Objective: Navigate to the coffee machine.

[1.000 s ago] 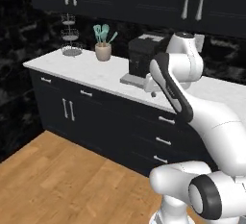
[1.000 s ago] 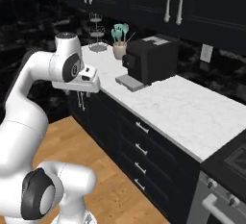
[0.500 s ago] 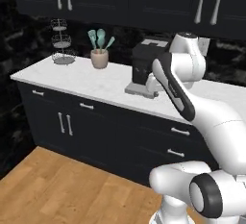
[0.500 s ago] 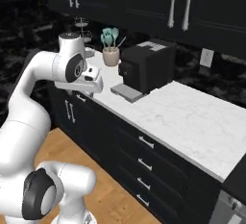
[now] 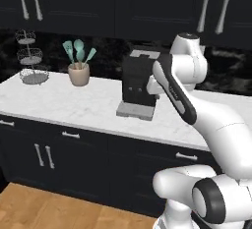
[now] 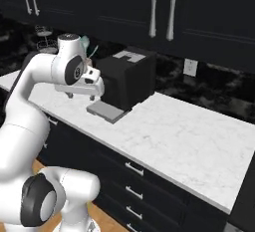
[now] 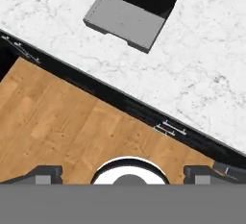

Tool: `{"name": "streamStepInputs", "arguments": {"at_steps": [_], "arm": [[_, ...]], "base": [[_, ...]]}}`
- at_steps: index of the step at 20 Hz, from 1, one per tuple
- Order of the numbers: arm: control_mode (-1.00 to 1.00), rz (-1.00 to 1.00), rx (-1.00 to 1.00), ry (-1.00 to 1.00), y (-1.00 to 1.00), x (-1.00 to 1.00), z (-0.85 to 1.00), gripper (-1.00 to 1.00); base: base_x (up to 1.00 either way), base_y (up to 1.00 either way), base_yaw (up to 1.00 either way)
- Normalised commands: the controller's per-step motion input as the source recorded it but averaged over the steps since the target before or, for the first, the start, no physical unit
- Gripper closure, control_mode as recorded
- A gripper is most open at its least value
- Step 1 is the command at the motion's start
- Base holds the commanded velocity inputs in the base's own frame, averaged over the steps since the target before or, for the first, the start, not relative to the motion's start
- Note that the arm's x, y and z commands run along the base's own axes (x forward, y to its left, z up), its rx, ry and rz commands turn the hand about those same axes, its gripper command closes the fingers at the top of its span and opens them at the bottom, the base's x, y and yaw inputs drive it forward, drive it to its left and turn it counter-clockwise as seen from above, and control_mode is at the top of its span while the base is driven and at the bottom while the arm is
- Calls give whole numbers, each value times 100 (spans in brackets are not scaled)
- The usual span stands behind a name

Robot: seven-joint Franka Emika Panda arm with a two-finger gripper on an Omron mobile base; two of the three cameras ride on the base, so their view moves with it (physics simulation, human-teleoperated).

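The tall black boxy coffee machine [image 5: 138,78] with a grey top panel and flat grey drip tray stands on the white marble counter [image 5: 64,106], at twelve o'clock in the hand view (no lettering is legible on it). The two-finger gripper [image 6: 81,95] hangs released, fingers apart, empty, near the drip tray at its nine o'clock in the right base view.

Rendered light even, moderately bright, diffuse from above. No visible shadow under coffee machine [image 5: 139,78]. Dark cabinets [image 6: 164,7] lose detail. Slight overall softness; no glare.
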Motion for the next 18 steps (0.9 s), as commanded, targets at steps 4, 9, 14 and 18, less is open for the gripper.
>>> {"name": "streamStepInputs", "arguments": {"at_steps": [4, 9, 14, 18], "arm": [[100, 0, 0, 0, 0, 0, 0, -100], [100, 0, 0, 0, 0, 0, 0, -100], [100, 0, 0, 0, 0, 0, 0, -100], [100, 0, 0, 0, 0, 0, 0, -100]], "base": [[22, -20, -41], [-1, -3, -42], [0, 17, -36], [1, 59, -33]]}}
